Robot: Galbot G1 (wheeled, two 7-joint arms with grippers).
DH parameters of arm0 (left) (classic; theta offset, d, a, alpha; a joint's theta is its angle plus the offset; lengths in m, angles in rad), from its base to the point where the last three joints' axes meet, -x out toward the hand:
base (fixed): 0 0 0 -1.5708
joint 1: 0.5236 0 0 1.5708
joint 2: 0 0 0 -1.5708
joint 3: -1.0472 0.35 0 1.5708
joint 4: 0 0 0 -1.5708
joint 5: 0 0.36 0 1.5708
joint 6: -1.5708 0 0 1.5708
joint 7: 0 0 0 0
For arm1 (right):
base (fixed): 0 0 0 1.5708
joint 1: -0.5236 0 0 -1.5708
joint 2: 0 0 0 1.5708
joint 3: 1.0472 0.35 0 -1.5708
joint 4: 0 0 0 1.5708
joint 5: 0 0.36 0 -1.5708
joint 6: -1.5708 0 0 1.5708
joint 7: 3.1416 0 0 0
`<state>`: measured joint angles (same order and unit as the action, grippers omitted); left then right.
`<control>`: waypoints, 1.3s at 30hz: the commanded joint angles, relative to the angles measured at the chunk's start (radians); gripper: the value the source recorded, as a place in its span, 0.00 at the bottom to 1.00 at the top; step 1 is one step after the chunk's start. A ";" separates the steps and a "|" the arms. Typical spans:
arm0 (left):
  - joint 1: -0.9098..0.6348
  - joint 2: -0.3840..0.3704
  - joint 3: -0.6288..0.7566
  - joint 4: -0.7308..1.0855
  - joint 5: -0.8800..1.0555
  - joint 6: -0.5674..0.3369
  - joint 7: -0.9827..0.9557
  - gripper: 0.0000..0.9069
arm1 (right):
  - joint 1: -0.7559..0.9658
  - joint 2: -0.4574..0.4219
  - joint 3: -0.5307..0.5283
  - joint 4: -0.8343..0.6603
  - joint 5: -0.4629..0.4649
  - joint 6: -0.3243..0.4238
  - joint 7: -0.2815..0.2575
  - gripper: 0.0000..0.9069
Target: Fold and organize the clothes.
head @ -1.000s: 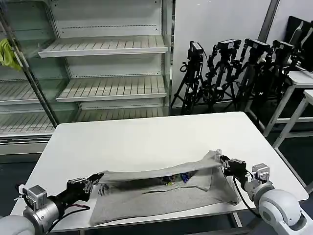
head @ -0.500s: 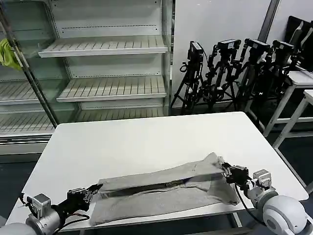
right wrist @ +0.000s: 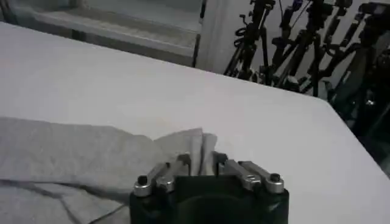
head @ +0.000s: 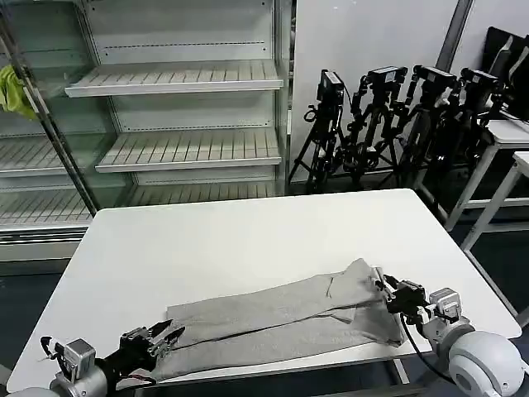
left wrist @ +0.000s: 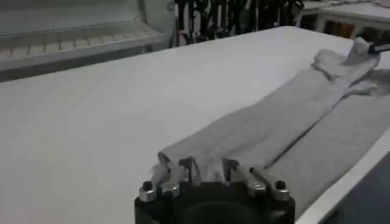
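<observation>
The light grey T-shirt lies folded into a long flat band along the near edge of the white table; its print is hidden. My left gripper sits low at the band's left end, fingers apart, with the cloth's edge just ahead of the fingertips. At the right end my right gripper is also open, and a small raised fold of the shirt stands just beyond its tips. In the wrist views the left gripper and right gripper both show a gap.
Bare table top stretches behind the shirt. Open white shelves stand at the back left, with a yellow-green cloth hanging at the far left. Black camera tripods crowd the back right, beside other tables.
Both grippers came down and toward the near edge, laying the lifted shirt edge flat over the print. Their fingers have opened and let go of the cloth.
</observation>
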<state>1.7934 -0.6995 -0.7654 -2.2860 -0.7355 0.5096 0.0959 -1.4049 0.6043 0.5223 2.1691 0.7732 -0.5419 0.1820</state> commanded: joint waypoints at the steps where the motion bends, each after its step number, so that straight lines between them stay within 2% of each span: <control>1: 0.019 0.012 -0.159 -0.047 -0.061 0.018 -0.025 1.00 | -0.087 -0.029 0.128 0.094 0.015 -0.017 0.021 1.00; 5: 0.021 -0.008 -0.167 -0.076 -0.142 0.049 -0.074 1.00 | -0.061 -0.023 0.215 0.139 0.055 -0.013 0.036 1.00; 11: 0.001 -0.055 -0.060 -0.048 -0.182 0.067 -0.134 1.00 | -0.008 0.003 0.288 0.169 0.068 0.007 0.035 1.00; 20: -0.047 -0.105 0.077 0.023 -0.192 0.068 -0.152 1.00 | 0.007 0.041 0.321 0.232 0.085 0.012 0.040 1.00; 29: -0.036 -0.119 0.107 0.027 -0.178 0.068 -0.147 1.00 | -0.029 0.057 0.403 0.291 0.117 0.009 0.049 1.00; 38: -0.008 -0.141 0.117 0.018 -0.139 0.067 -0.135 1.00 | -0.042 0.091 0.397 0.314 0.117 0.008 0.056 1.00; 39: -0.007 -0.143 0.117 0.019 -0.134 0.067 -0.131 0.72 | -0.043 0.094 0.397 0.315 0.116 0.009 0.057 1.00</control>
<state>1.7776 -0.8228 -0.6755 -2.2752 -0.8934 0.5716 -0.0386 -1.4429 0.6793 0.8895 2.4546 0.8811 -0.5346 0.2367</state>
